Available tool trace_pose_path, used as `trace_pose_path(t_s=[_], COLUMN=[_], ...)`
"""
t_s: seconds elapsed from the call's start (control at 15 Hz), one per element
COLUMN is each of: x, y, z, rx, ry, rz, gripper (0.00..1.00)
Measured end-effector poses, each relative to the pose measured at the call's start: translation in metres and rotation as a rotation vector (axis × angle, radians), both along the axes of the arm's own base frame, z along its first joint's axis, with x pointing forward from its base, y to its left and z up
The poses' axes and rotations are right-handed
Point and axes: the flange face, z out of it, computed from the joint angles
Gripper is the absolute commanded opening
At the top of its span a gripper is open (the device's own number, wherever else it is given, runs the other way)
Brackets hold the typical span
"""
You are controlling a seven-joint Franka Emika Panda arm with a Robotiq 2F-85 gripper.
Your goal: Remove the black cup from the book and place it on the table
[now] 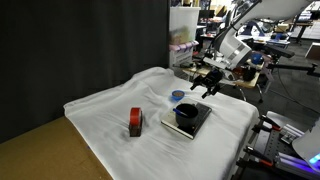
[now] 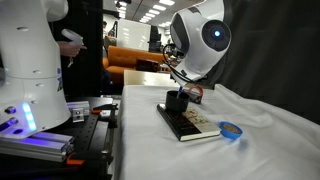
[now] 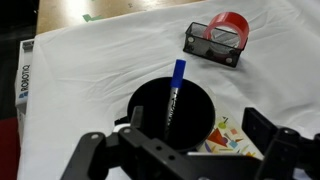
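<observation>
Where the black cup (image 1: 186, 117) stood on the book (image 1: 203, 112) in an exterior view, white cloth of the table (image 1: 105, 108) lay open around the book out to a brown wooden edge, with a roll of red tape in a black holder (image 1: 135, 122) beside the book, a blue bowl (image 1: 177, 96) beyond it, and the gripper (image 1: 208, 82) above the book's far end. In an exterior view the arm (image 2: 200, 38) bent down over the book (image 2: 197, 126), the gripper (image 2: 181, 87) close above the black cup (image 2: 177, 101). In the wrist view the fingers (image 3: 88, 155) stood spread wide, clear of the black cup (image 3: 150, 108), which held a blue marker (image 3: 176, 92).

black cup (image 3: 150, 105); white-clothed table (image 3: 90, 70); blue bowl (image 1: 177, 96); roll of red tape in a black holder (image 1: 135, 122)
</observation>
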Motion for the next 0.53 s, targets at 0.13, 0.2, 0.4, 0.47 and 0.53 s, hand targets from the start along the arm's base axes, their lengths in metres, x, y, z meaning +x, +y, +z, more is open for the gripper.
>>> trace_pose_path(t_s=[0.13,0.2,0.4,0.47,0.53], x=[-0.001,-0.002,-0.009,-0.012,-0.016], y=[0.000,-0.001,-0.003,-0.003,-0.002], z=[-0.003,-0.007,-0.027,-0.036,-0.044], rx=[0.001,0.001,0.004,0.008,0.014], ry=[0.006,0.011,0.031,0.040,0.049], rz=[0.001,0.002,0.012,0.017,0.022], gripper=[1.00,1.00,1.00,1.00,1.00])
